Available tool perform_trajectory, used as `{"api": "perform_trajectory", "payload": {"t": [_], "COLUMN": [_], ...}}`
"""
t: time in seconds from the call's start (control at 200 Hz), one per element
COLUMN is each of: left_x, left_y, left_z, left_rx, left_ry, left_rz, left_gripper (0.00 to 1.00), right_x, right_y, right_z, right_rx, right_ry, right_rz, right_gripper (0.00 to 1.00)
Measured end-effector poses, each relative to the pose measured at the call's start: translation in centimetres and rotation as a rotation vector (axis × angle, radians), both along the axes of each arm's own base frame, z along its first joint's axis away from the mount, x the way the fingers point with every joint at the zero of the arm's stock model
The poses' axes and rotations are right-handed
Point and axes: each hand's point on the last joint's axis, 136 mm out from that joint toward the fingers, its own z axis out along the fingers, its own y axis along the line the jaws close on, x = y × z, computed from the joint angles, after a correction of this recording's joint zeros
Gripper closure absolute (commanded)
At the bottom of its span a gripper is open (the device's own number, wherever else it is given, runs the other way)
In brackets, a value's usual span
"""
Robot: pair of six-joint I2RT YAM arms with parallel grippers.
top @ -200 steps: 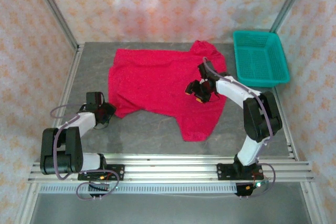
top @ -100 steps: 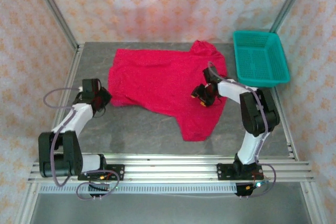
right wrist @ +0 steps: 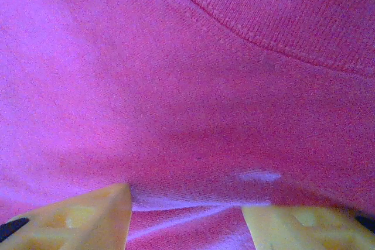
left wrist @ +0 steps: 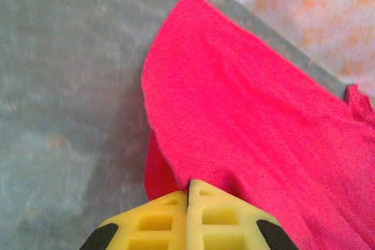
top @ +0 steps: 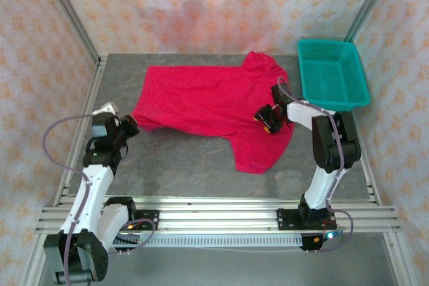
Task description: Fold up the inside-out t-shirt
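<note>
At the t-shirt (top: 208,108) edge, left end effector (left wrist: 188,187) clamps beside bare table (top: 188,165).

Your left gripper (left wrist: 188,191): jaws pressed together, t-shirt (left wrist: 252,121) edge pinched between them. Your right gripper (right wrist: 186,206): jaws standing apart, tips pointed down.

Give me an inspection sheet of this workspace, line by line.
Surface: grey table, no spills seen.
Job's things: red t-shirt spread out, mostly flat.
Clutter: teal basket at the far right corner, nothing seen inside.
Claws: left claw shut on the shirt's left edge; right claw open, fingers astride fabric below the collar.
Cables: grey loop arcs off the left arm, apart from the shirt.
Surroundings: patterned curtain walls, metal frame posts.
</note>
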Motion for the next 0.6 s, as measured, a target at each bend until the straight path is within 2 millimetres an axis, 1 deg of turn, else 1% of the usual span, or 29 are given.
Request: {"api": "perform_trajectory", "payload": {"t": [0.045, 0.065, 0.095, 0.12, 0.16, 0.21, 0.24, 0.255, 0.275, 0.32, 0.38, 0.45, 0.515, 0.545, 0.6], "left_x": [-0.8, -1.2, -1.8, -2.2, -3.0, -3.7, -4.1, -4.3, -4.5, -4.9, -5.6, -5.5, -4.5, -3.7, -2.0], "left_y": [-0.4, -0.6, -0.9, -1.0, -1.2, -1.4, -1.4, -1.4, -1.3, -1.1, -0.4, 0.0, 0.1, 0.0, -0.8], "left_z": [-1.5, -2.1, -3.1, -3.8, -4.7, -5.5, -5.8, -5.9, -6.0, -6.1, -6.1, -5.1, -3.5, -2.8, -1.7], "left_rx": [-0.023, -0.038, -0.059, -0.072, -0.092, -0.123, -0.130, -0.125, -0.132, -0.127, -0.109, -0.094, -0.097, -0.101, -0.110], "left_ry": [0.026, 0.038, 0.062, 0.081, 0.109, 0.138, 0.151, 0.159, 0.165, 0.176, 0.200, 0.201, 0.176, 0.166, 0.150], "left_rz": [-0.010, -0.010, -0.010, -0.007, -0.003, 0.015, 0.021, 0.019, 0.033, 0.051, 0.088, 0.113, 0.112, 0.105, 0.078], "left_gripper": [1.00, 0.97, 0.90, 0.81, 0.73, 0.61, 0.52, 0.45, 0.40, 0.37, 0.38, 0.39, 0.40, 0.40, 0.43], "right_x": [0.0, 0.0, 0.1, 0.1, 0.1, 0.1, 0.0, 0.0, 0.0, -0.2, -0.5, -1.3, -1.8, -2.0, -2.2], "right_y": [0.0, 0.0, -0.1, -0.2, -0.4, -0.7, -0.8, -0.8, -0.9, -1.1, -1.4, -1.7, -1.6, -1.2, 0.1], "right_z": [0.0, 0.1, 0.1, 0.1, 0.2, 0.2, 0.2, 0.2, 0.2, 0.3, 0.4, 0.6, 1.2, 1.8, 3.1], "right_rx": [0.000, -0.001, -0.006, -0.011, -0.022, -0.039, -0.046, -0.049, -0.053, -0.064, -0.083, -0.110, -0.133, -0.142, -0.145], "right_ry": [0.001, 0.001, 0.000, 0.000, 0.003, 0.005, 0.008, 0.010, 0.013, 0.018, 0.030, 0.051, 0.062, 0.057, 0.030], "right_rz": [-0.001, -0.001, -0.001, -0.002, -0.005, -0.008, -0.010, -0.011, -0.012, -0.012, -0.012, -0.003, 0.016, 0.031, 0.072], "right_gripper": [0.44, 0.44, 0.44, 0.44, 0.44, 0.43, 0.43, 0.43, 0.43, 0.42, 0.41, 0.39, 0.38, 0.38, 0.38]}}
